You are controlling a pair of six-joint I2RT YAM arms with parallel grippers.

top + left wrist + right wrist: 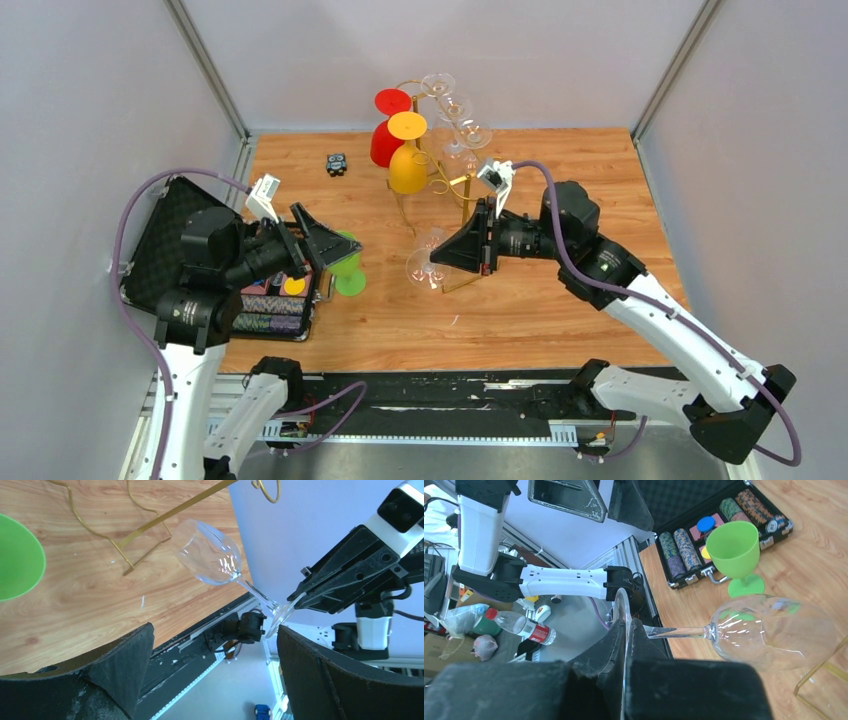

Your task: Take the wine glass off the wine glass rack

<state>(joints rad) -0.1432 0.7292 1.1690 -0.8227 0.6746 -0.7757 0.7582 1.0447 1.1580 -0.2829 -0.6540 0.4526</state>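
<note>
A clear wine glass (424, 262) (210, 554) (769, 632) hangs sideways over the table, off the gold wire wine glass rack (440, 182) (150, 525) (819, 672). My right gripper (438, 262) (296, 600) (628, 626) is shut on the thin foot of this glass, with the bowl pointing away from the fingers. My left gripper (335, 252) (215, 635) stands wide open to the left of the glass, with nothing between its fingers. It hovers beside a green plastic glass (347, 265) (17, 555) (734, 545).
The rack carries a red glass (384, 140), a yellow glass (408, 165) and clear glasses (455, 110). An open black case of poker chips (270, 300) (724, 515) lies at the left. A small dark toy (336, 164) sits at the back. Grey walls surround the table.
</note>
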